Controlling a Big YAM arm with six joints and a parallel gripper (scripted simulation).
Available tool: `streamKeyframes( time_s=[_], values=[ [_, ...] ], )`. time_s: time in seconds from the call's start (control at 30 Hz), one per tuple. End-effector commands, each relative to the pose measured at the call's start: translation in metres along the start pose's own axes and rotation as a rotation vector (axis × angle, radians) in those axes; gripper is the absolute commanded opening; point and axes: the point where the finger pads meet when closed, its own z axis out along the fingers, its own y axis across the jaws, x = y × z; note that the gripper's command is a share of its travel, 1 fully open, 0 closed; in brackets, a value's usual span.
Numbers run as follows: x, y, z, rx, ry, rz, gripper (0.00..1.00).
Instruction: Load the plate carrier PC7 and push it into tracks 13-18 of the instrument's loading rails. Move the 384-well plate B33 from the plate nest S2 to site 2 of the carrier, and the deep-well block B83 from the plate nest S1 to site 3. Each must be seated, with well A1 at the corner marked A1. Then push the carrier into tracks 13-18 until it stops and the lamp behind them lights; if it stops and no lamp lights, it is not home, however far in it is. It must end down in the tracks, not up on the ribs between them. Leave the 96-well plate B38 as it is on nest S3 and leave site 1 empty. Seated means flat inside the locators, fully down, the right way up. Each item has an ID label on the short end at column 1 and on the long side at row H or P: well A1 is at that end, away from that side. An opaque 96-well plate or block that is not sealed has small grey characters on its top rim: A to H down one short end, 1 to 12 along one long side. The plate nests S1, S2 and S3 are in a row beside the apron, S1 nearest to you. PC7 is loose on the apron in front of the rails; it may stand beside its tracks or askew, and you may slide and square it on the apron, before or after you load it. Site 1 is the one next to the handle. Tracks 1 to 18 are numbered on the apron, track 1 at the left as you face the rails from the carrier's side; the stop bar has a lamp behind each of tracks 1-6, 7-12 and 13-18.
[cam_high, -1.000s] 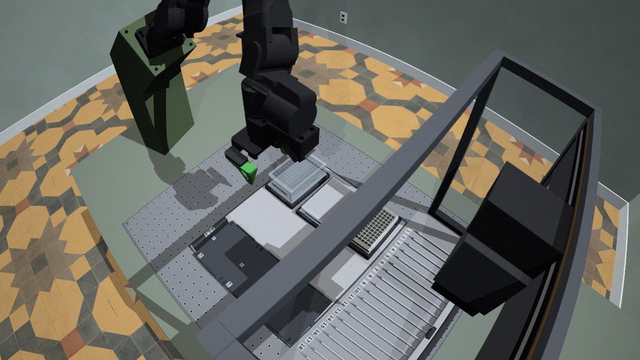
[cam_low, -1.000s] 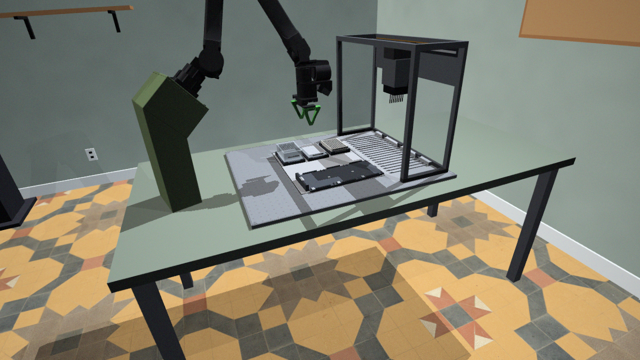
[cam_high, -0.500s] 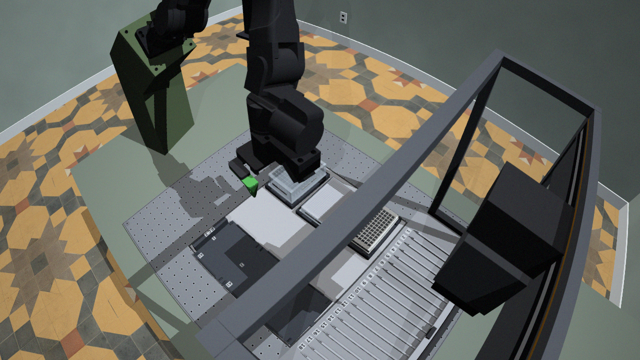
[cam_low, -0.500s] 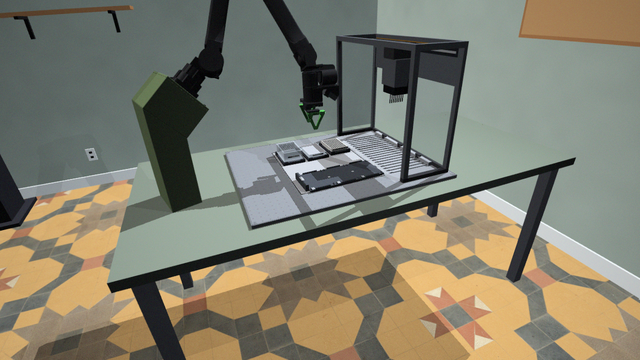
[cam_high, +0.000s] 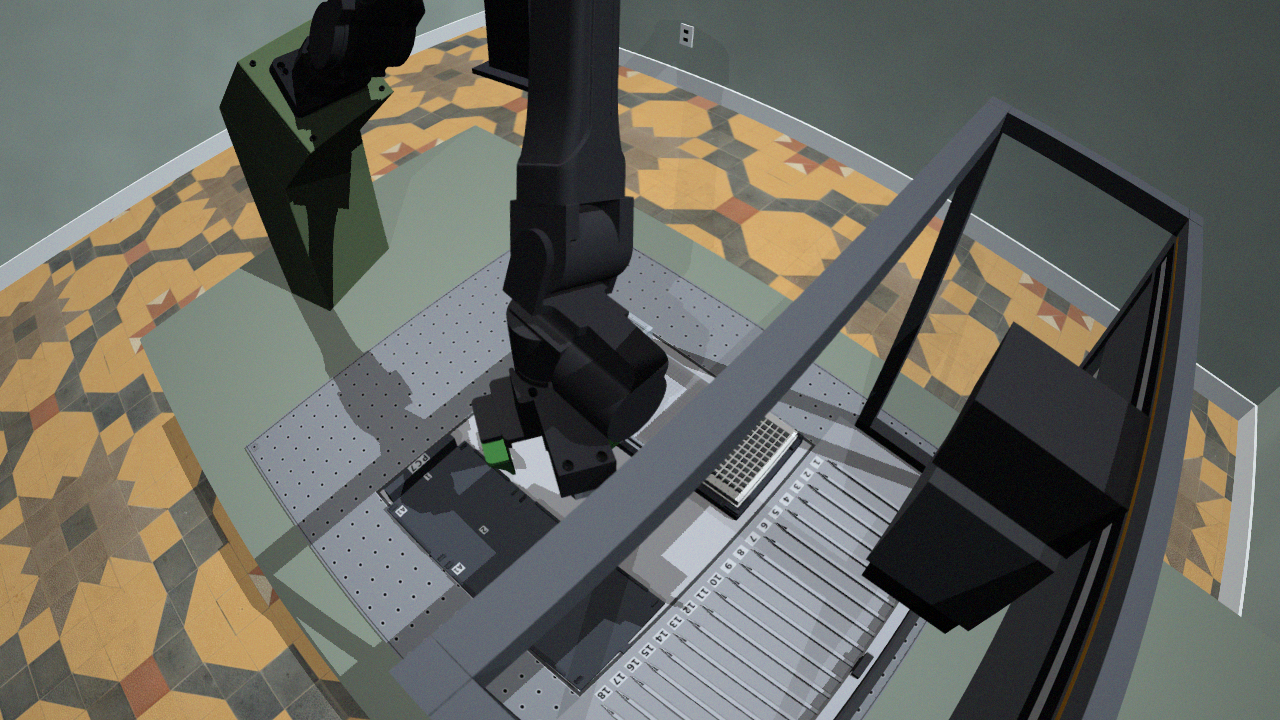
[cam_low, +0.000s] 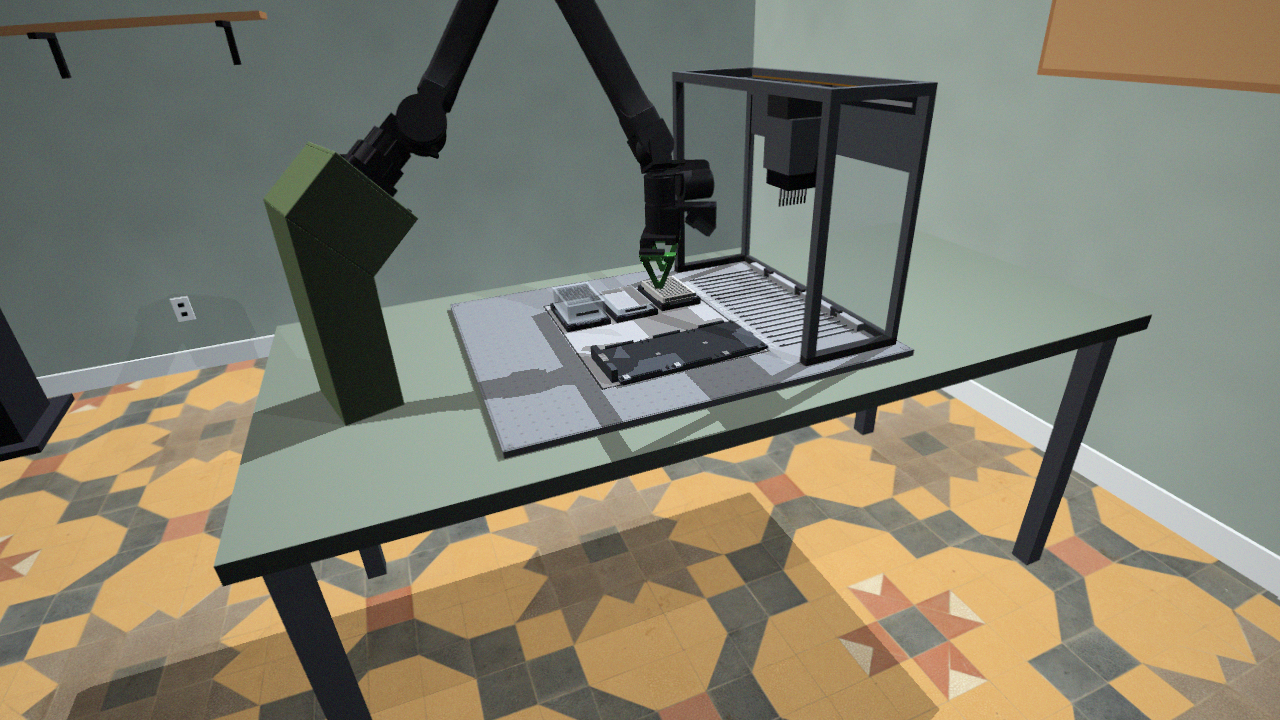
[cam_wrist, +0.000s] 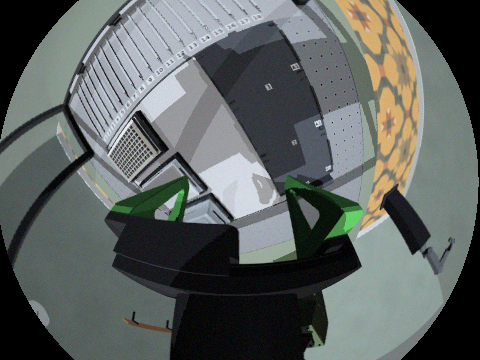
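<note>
My gripper is open and empty, fingers pointing down, hovering above the row of plate nests. In the wrist view its green fingers frame the clear deep-well block B83. In the exterior view the block B83 sits on nest S1, the white 384-well plate B33 on S2 and the beige 96-well plate B38 on S3. In the top view my arm hides S1 and S2; only B38 shows. The dark carrier PC7 lies on the apron with empty sites, also in the top view.
The ribbed loading rails with numbered tracks lie beyond the apron, inside the instrument's dark frame. A frame beam crosses the top view, and a pipetting head hangs above the rails. My green base pedestal stands at the left.
</note>
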Motion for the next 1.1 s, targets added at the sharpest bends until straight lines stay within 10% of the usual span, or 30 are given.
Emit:
streamKeyframes(
  time_s=[0.0,1.07],
  values=[
    [-0.014,0.013,0.003,-0.022,-0.014,0.154,1.00],
    [-0.008,0.003,0.000,-0.014,-0.009,1.071,1.00]
  ],
)
